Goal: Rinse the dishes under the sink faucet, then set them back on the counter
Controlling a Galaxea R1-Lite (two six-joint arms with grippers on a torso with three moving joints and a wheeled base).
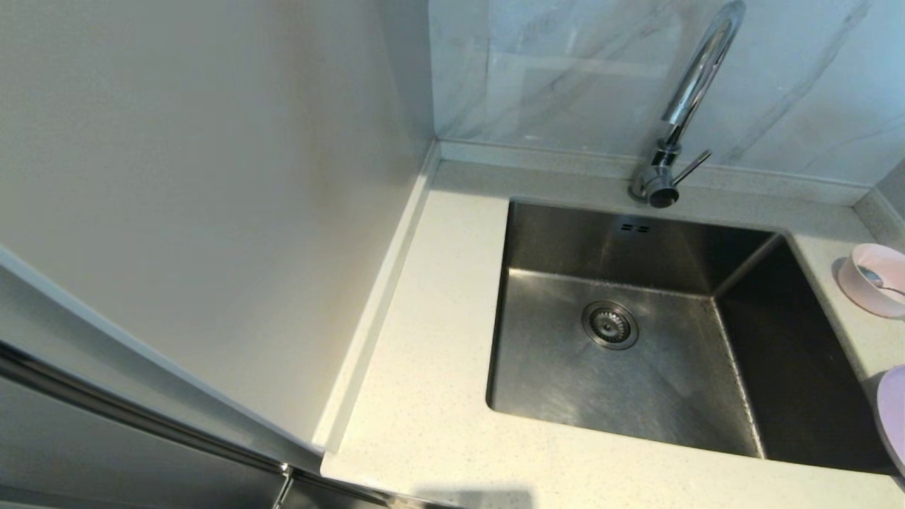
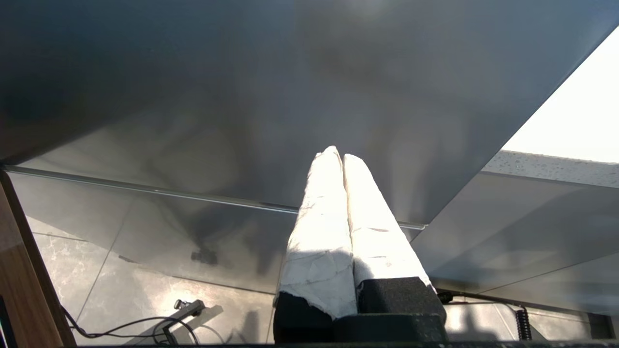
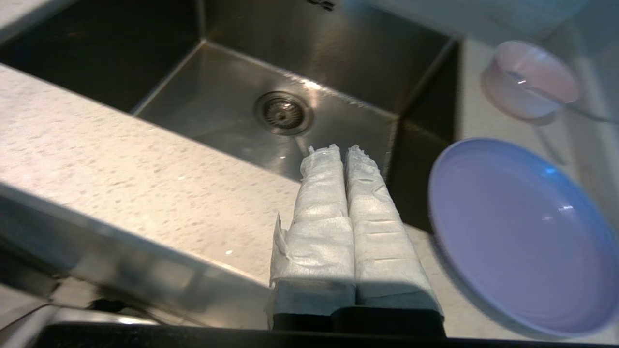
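Observation:
The steel sink (image 1: 636, 396) (image 3: 217, 96) sits in the cream speckled counter (image 1: 431, 353) (image 3: 96, 154), with the chrome gooseneck faucet (image 1: 689, 92) behind it. On the counter right of the basin stand the pale pink bowl (image 1: 877, 279) (image 3: 529, 82), with the metal spoon (image 1: 880, 281) resting in it, and the lavender plate (image 1: 892, 417) (image 3: 522, 237). My right gripper (image 3: 343, 150) is shut and empty, hovering over the counter's front edge beside the plate. My left gripper (image 2: 337, 154) is shut and empty, low beside a grey cabinet front. Neither gripper shows in the head view.
A pale wall panel (image 1: 212, 198) rises along the counter's left side. The white veined marble panel (image 1: 565, 71) backs the faucet. The strainer drain (image 1: 610, 325) lies mid-basin, with the overflow slots (image 1: 636, 227) on the back wall. Cables (image 2: 145, 324) lie on the tiled floor below.

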